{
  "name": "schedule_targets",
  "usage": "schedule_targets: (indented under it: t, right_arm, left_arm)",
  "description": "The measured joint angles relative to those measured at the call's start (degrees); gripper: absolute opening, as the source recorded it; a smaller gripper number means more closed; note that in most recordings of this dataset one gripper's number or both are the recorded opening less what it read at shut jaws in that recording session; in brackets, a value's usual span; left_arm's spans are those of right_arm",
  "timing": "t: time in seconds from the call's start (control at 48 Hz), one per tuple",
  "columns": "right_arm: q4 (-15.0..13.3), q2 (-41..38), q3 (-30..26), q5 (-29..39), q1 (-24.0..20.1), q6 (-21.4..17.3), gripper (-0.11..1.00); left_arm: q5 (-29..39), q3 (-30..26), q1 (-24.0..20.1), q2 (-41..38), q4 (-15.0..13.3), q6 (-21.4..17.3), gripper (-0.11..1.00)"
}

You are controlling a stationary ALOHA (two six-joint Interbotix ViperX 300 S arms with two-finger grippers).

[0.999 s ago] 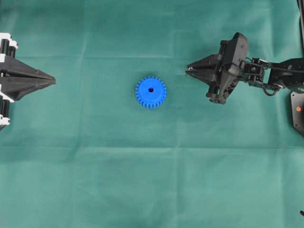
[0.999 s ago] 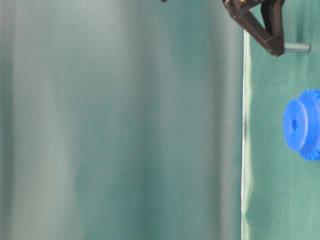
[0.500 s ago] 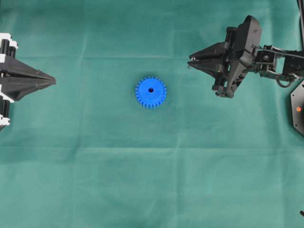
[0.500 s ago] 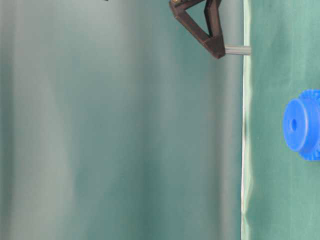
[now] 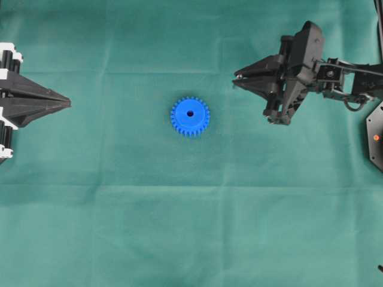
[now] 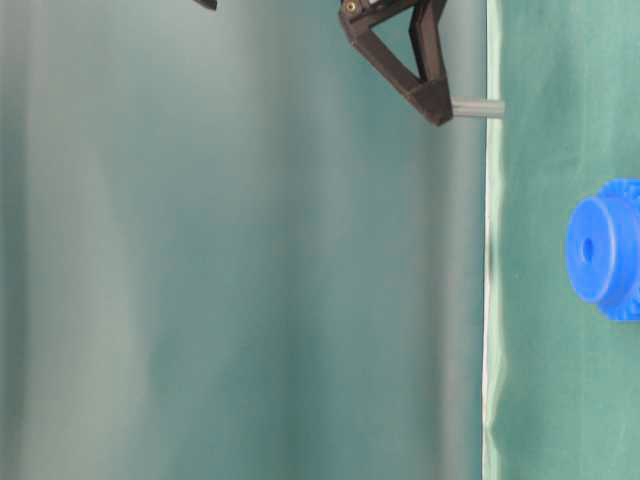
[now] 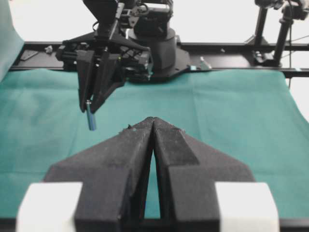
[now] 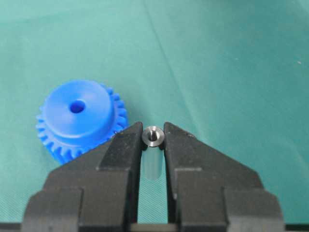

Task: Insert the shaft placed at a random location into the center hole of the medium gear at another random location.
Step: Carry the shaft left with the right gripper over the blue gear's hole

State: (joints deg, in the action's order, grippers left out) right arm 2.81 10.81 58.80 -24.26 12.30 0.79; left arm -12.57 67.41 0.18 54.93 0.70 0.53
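Now that my right claw (image 5: 237,78) has lifted the shaft (image 8: 153,137) clear of the cloth (image 5: 119,227) and begun edging back toward the middle, the pick is done and the carry to the gear (image 5: 190,116) lies ahead. The shaft is pinched upright between my fingertips, hanging below them, while the gear lies flat well ahead and to one side, its hole (image 5: 190,113) open and empty. My left claw (image 5: 67,103) sits closed, holding nothing; no containers here.

The medium gear (image 6: 606,262) is cut off by the table-level view's right edge. From overhead, the shaft (image 5: 237,76) is too small to make out, and the left gripper (image 5: 60,103) runs off-frame.
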Motion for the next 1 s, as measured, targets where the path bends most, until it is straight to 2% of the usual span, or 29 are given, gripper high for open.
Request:
schedule_targets:
  t: [0.604,0.999]
  right_arm:
    - [0.09,-12.04,-15.12,1.93,-6.59,0.0,0.13]
    - [0.53,-12.92,-16.0,2.55,-7.03,0.0,0.13]
  left_arm:
    - [0.0,0.0,0.0,0.09,0.0,0.0,0.0]
    - [0.7,0.0,0.0,0.09,0.0,0.0,0.0]
